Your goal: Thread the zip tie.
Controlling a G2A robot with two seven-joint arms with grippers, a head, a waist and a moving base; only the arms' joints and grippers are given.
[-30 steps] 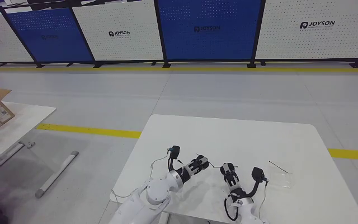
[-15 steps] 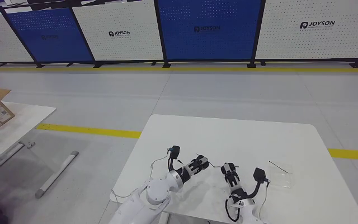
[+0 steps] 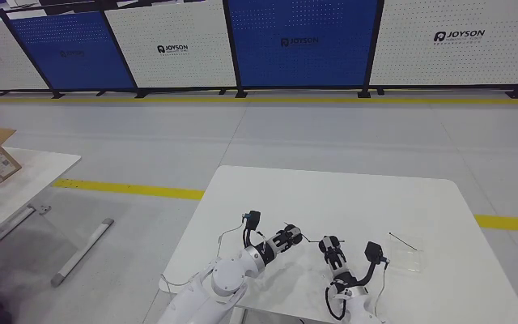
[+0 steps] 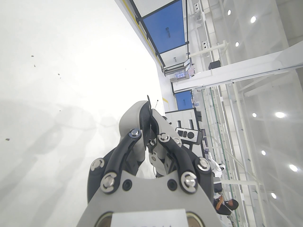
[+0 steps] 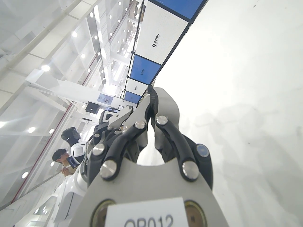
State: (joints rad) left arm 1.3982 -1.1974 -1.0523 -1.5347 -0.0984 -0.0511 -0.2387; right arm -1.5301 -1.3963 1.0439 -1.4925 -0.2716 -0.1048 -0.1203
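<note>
Both the left pincer (image 4: 151,110) and right pincer (image 5: 149,93) pinch the zip tie (image 4: 149,100) above the table (image 3: 340,194).

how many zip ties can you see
2: one zip tie pinched in the left gripper, another by the clear tray on the table's right side. The right gripper may hide more.
</note>
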